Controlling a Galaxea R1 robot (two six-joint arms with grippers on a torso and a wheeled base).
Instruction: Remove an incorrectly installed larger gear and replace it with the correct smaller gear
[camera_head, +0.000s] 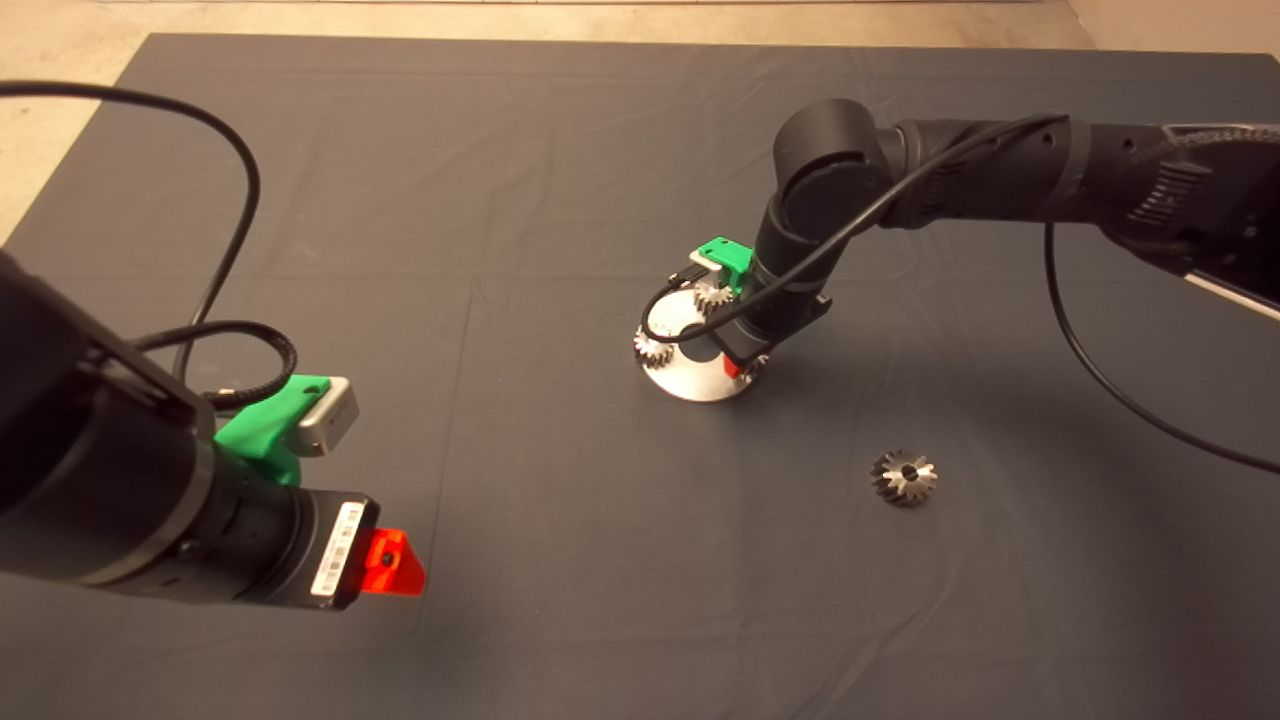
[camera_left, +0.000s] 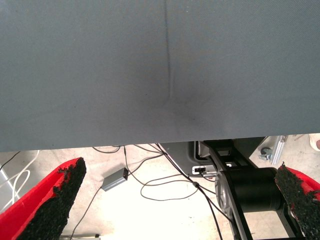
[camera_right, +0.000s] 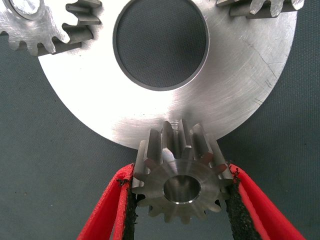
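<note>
The smaller gear (camera_right: 182, 182), dark steel with a bright top face and a centre hole, is held between my right gripper's red fingers (camera_right: 112, 205). It sits at the near rim of the round silver plate (camera_right: 240, 85); I cannot tell whether it touches the plate. In the head view, my right gripper (camera_head: 740, 365) stands over the plate (camera_head: 690, 385), and its arm hides the held gear. The larger gear (camera_head: 904, 477), silver and cone-shaped, lies alone on the mat to the plate's lower right. My left gripper (camera_head: 395, 565) waits open and empty at the lower left.
Two paler small gears (camera_head: 652, 350) (camera_head: 712, 297) sit on the plate's rim; the right wrist view shows them too (camera_right: 35, 25) (camera_right: 260, 5). The plate has a wide centre hole (camera_right: 160, 42). The left wrist view shows the mat's edge, with cables on the floor beyond (camera_left: 150, 182).
</note>
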